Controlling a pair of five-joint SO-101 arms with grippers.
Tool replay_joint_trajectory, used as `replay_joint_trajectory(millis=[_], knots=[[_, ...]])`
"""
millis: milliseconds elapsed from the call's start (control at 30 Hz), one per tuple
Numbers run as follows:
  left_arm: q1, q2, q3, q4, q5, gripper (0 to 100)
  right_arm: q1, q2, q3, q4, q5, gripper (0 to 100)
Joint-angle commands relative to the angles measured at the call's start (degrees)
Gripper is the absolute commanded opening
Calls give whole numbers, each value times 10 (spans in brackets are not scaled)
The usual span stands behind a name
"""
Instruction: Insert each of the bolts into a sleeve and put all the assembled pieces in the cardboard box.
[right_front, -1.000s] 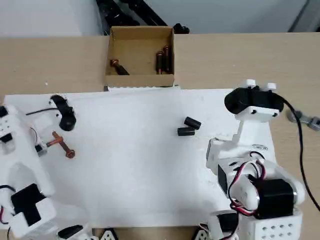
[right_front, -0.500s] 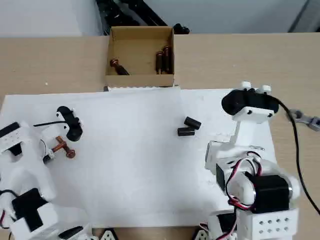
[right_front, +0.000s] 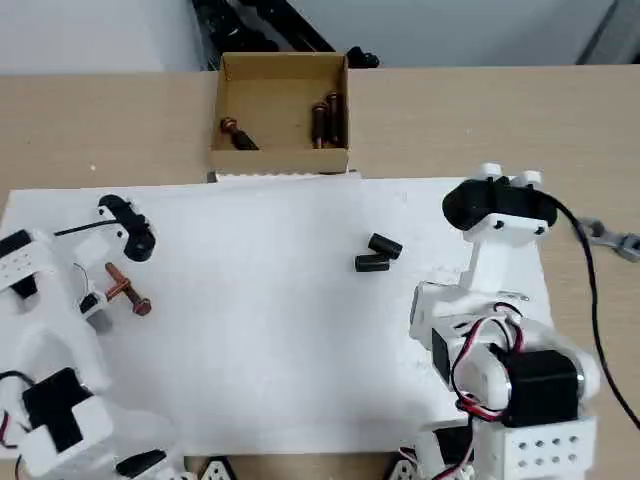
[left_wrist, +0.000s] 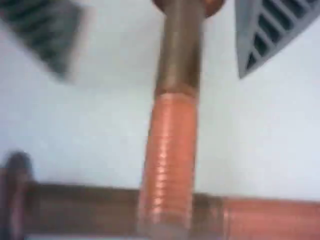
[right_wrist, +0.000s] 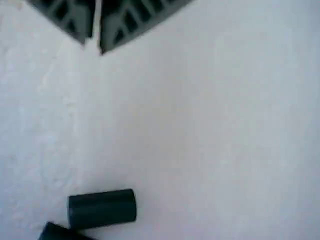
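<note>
Left gripper (left_wrist: 152, 70) sits wide over the white sheet (right_front: 260, 330). One copper bolt (left_wrist: 172, 125) runs between its fingers, its threaded end crossing a second bolt (left_wrist: 260, 217). The squeeze should land on the smooth shank near the head, then lift it clear of its neighbour. Right gripper (right_wrist: 97, 35) hangs nearly closed and empty near two black sleeves (right_wrist: 102, 207). The cardboard box (right_front: 280, 158) is well apart.

Left hand (left_wrist: 150, 75) spread, right hand (right_wrist: 94, 46) closed
</note>
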Motion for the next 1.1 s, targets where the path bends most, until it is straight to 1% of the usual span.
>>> replay_joint_trajectory(millis=[0,100,200,267,367,400,500,700,767,833,867,967,1067], knots=[[-2,-5,-52,44,8,240,6,-5,-4,-9,-5,7],[-2,-6,-92,70,55,240,6,-5,-4,-9,-5,7],[0,-9,-138,107,126,240,6,-5,-4,-9,-5,7],[0,-9,-183,159,185,240,6,-5,-4,-9,-5,7],[0,-4,-256,262,302,240,6,-5,-4,-10,-5,7],[0,-4,-265,273,349,240,6,-5,-4,-10,-5,7],[-14,-10,-265,271,542,240,6,-5,-4,-10,-5,7],[-38,-3,-258,270,864,240,6,-3,-4,-10,-6,7],[-39,-3,-237,270,976,240,6,-3,-4,-10,-6,7],[-37,-3,-204,270,1068,240,6,-5,-4,-10,-6,7],[-38,-3,-186,270,1098,240,6,-5,-4,-9,-6,7],[-36,-4,-149,259,1148,240,6,-5,-3,-9,-6,7],[-36,-4,-144,258,1170,240,6,-1,-3,-10,-6,7]])
